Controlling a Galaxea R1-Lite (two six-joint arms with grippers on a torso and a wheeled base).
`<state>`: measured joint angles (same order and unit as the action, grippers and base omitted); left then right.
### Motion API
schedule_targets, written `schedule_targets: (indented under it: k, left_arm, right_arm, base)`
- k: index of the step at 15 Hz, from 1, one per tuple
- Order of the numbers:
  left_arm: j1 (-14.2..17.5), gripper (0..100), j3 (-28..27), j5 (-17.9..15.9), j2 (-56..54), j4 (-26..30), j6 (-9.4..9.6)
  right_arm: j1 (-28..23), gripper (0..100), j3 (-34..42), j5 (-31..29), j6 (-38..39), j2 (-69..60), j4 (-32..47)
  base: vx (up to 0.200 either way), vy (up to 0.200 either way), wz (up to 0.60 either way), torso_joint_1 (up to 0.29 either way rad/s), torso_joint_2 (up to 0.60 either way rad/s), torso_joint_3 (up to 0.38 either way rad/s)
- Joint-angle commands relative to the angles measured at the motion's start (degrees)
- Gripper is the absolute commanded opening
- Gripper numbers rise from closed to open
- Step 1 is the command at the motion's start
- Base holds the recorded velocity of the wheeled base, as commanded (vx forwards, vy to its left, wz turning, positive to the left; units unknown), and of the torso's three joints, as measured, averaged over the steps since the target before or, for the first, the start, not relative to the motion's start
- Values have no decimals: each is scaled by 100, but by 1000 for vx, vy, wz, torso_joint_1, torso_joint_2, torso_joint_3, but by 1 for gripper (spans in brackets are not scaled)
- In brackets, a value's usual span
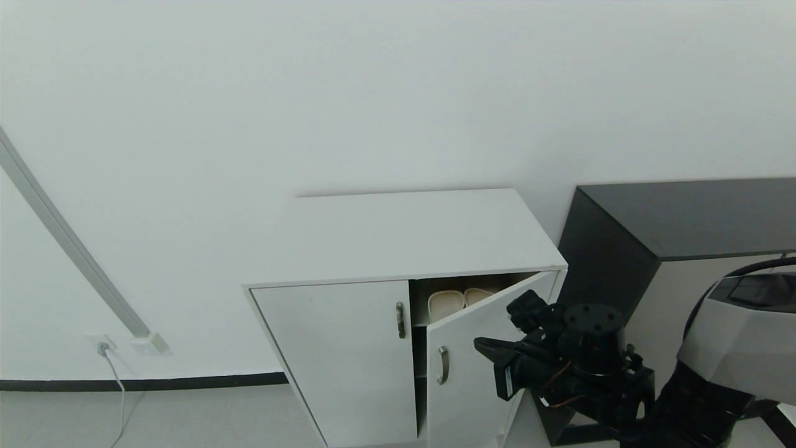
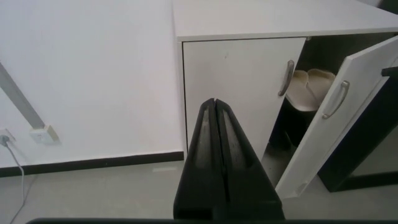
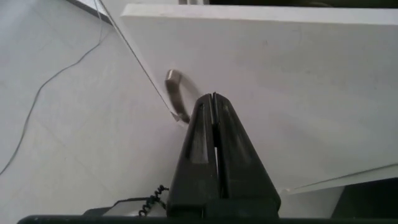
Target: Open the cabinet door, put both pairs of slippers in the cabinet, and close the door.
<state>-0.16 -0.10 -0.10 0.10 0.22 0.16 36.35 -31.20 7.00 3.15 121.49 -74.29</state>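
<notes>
A white cabinet [image 1: 423, 236] stands against the wall. Its left door [image 1: 336, 354] is closed and its right door [image 1: 472, 373] hangs partly ajar. Through the gap, beige slippers [image 1: 446, 303] lie on the upper shelf, and the slippers [image 2: 311, 84] show again in the left wrist view. My right gripper [image 1: 482, 345] is shut with nothing in it, its tip [image 3: 214, 96] close to the outer face of the right door [image 3: 298, 74], beside the door handle [image 3: 176, 93]. My left gripper [image 2: 214, 102] is shut and holds nothing, back from the cabinet, facing the left door.
A dark desk [image 1: 684, 211] stands right beside the cabinet, behind the open door. A wall socket with a cable [image 1: 102, 345] and a slanted cable duct [image 1: 62, 236] are on the wall to the left. Bare floor lies before the cabinet.
</notes>
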Motion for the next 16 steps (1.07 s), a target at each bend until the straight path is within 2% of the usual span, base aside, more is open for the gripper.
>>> schedule_targets:
  k: [1,4,10,16]
  left_arm:
    - [-2,0,1,1,-1,4,2]
    - [-2,0,1,-8,-1,4,2]
    - [-2,0,1,1,-1,4,2]
    - [-2,0,1,1,-1,4,2]
  right_arm:
    - [-111,0,-335,-5,2,437,2]
    - [-190,0,-704,-5,2,700,29]
    - [-348,0,-1416,-5,2,876,573]
    - [-471,0,-1758,-5,2,1026,740]
  base:
    - [0,0,0,0,0,0]
    - [0,0,0,0,0,0]
    - [0,0,0,0,0,0]
    - [0,0,0,0,0,0]
